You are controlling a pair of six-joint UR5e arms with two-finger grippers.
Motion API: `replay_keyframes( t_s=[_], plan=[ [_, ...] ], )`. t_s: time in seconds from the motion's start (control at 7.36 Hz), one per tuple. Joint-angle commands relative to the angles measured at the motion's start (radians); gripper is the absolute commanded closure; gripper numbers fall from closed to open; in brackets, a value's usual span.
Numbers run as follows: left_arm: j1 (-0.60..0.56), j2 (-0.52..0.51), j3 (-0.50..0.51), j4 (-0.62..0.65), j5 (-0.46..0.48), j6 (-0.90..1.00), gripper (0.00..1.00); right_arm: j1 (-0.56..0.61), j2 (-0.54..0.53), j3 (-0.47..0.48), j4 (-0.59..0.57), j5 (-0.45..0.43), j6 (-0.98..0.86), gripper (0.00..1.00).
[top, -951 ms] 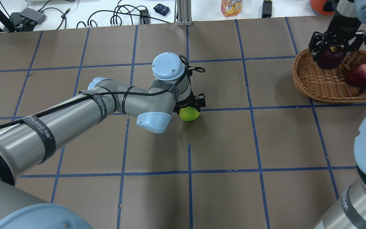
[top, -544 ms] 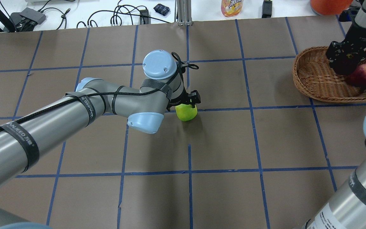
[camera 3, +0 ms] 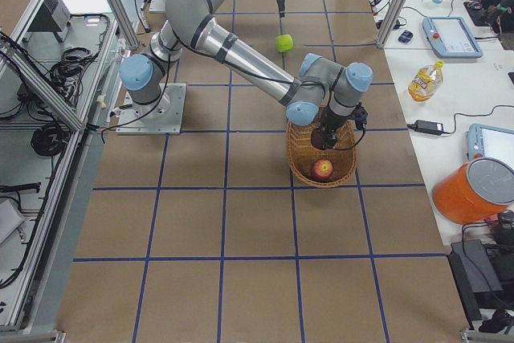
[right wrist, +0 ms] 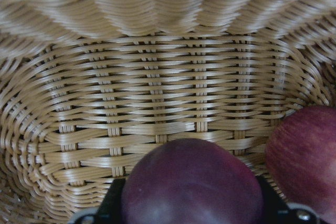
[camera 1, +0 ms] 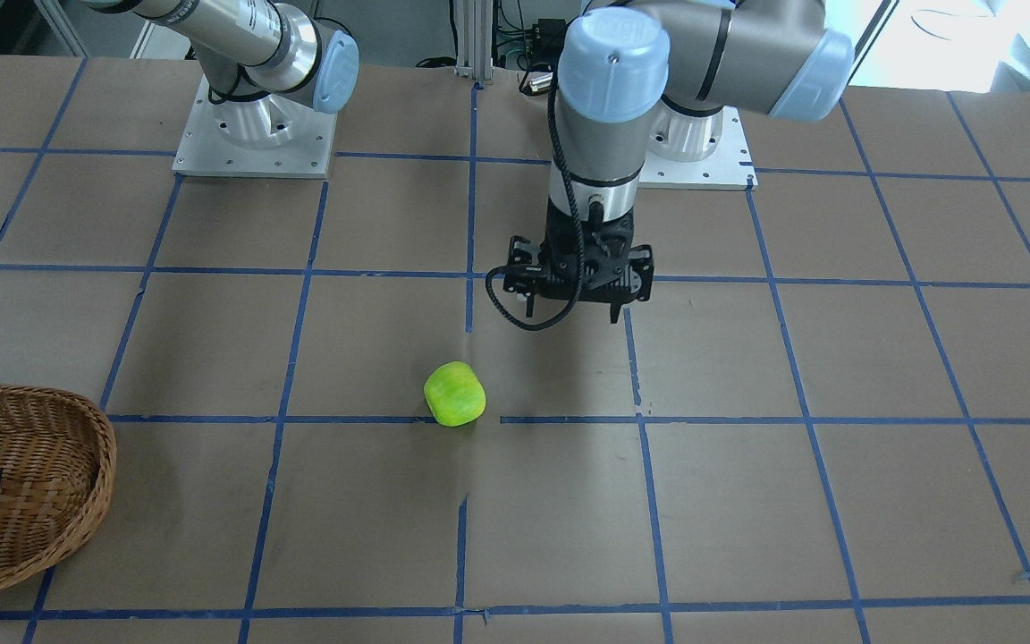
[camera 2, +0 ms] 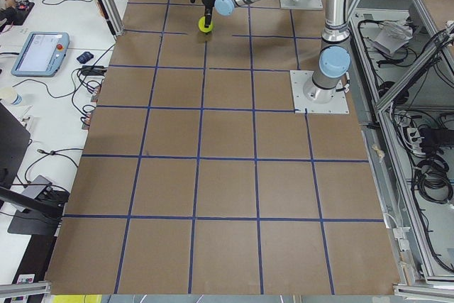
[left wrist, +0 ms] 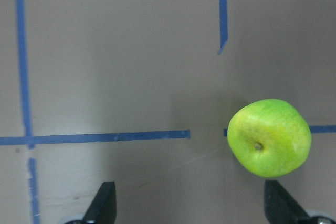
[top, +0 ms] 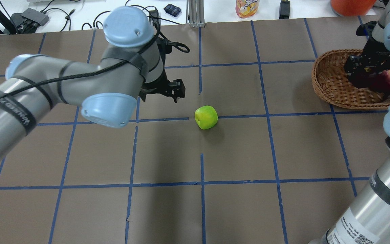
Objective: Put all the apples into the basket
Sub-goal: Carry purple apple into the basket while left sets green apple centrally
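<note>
The lime green apple (top: 206, 117) lies alone on the brown table, on a blue tape line; it also shows in the front view (camera 1: 454, 394) and the left wrist view (left wrist: 269, 137). My left gripper (top: 159, 98) hangs open and empty above the table, to the left of that apple. The wicker basket (top: 330, 84) stands at the right edge. The red apple (top: 389, 77) lies in it. My right gripper (top: 364, 73) is low inside the basket, shut on the dark purple apple (right wrist: 191, 182), beside the red apple (right wrist: 304, 156).
A drink bottle (top: 247, 7), cables and an orange tub (top: 350, 5) sit beyond the table's far edge. The arm bases (camera 1: 251, 134) stand at the robot's side of the table. Blue tape lines grid the brown surface.
My left gripper has risen off the green apple and moved left; the apple stays on the table. My right gripper has lowered the purple apple deeper into the basket.
</note>
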Motion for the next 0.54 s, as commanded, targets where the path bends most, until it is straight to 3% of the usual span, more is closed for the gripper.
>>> replay_keyframes(
  t_s=[0.0,0.27,0.41],
  plan=[
    [0.029,0.163,0.061,-0.291,0.008,0.042,0.0,0.0,0.004,0.002,0.01,-0.005,0.008,0.0],
    [0.114,0.235,0.092,-0.399,-0.009,0.044,0.0,0.0,-0.02,-0.018,0.097,-0.037,0.008,0.0],
    [0.177,0.263,0.115,-0.465,-0.113,0.044,0.0,0.006,-0.074,-0.013,0.137,-0.036,0.01,0.0]
  ],
)
